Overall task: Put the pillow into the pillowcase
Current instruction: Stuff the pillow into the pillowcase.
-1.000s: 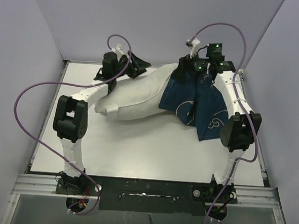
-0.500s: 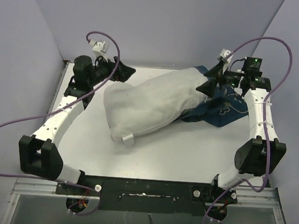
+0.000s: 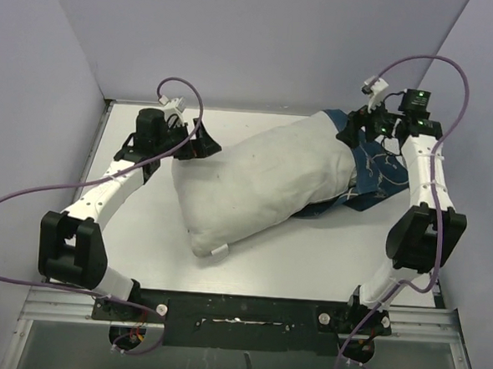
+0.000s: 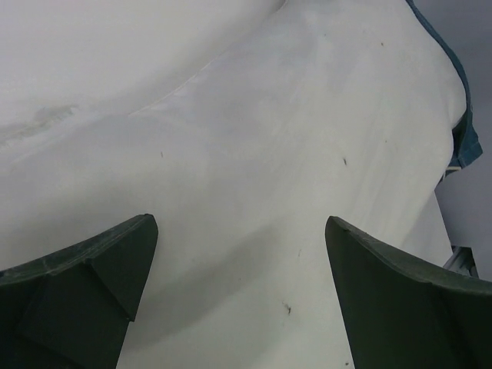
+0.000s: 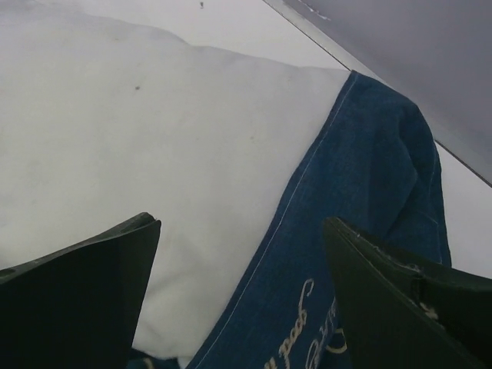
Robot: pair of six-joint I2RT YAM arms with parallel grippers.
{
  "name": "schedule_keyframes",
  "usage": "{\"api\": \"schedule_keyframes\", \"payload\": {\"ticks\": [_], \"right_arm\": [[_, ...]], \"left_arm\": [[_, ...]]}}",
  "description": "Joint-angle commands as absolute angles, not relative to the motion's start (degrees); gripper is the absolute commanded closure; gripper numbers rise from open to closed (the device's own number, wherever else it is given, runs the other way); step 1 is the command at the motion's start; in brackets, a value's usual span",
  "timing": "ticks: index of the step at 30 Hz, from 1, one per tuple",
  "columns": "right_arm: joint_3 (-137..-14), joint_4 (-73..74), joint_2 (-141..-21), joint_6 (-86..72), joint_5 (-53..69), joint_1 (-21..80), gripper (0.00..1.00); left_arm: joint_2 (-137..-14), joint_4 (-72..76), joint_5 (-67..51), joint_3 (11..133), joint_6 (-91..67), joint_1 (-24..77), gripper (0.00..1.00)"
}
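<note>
As it lies diagonally, the pillow (image 3: 259, 185) points far-right into the pillowcase (image 3: 379, 172).

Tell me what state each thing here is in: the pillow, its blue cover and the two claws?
Large white stuffed pillow: lying down, mostly bare, only its far right end inside the cover.
Navy-blue fabric pillowcase with cream drawings: crumpled, bunched around that end of the pillow.
Left gripper: open, at the pillow, holding nothing.
Right gripper: open, over the pillowcase hem, holding nothing.
</note>
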State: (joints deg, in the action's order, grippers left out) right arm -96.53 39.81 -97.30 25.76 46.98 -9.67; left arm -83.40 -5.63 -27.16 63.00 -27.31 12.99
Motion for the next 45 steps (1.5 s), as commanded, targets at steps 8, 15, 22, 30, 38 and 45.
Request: {"api": "schedule_keyframes", "payload": {"ticks": [8, 15, 22, 30, 38, 45], "right_arm": [[-115.43, 35.96, -115.71, 26.98, 19.16, -1.08, 0.36], [-118.85, 37.29, -120.76, 31.17, 13.47, -1.05, 0.59], [-116.66, 38.87, -119.19, 31.74, 16.84, -0.97, 0.97], [-117.11, 34.54, -112.69, 17.81, 51.25, 3.32, 1.0], [-108.99, -9.31, -105.24, -25.93, 74.08, 11.15, 1.0], [-87.6, 35.27, -94.8, 19.23, 56.89, 7.52, 1.0]], "left_arm": [[-97.42, -7.3, -29.77, 83.66, -21.33, 12.67, 0.08], [-115.55, -5.7, -33.47, 100.01, -17.25, 22.81, 0.06], [-129.34, -17.32, -30.42, 116.79, -11.4, 27.39, 0.1], [-128.49, 0.98, -48.07, 114.39, -20.31, 26.54, 1.0], [-109.14, 47.83, -55.47, 93.99, -36.05, 21.68, 1.0], [-90.33, 31.03, -54.83, 72.36, -16.11, 22.63, 1.0]]}}
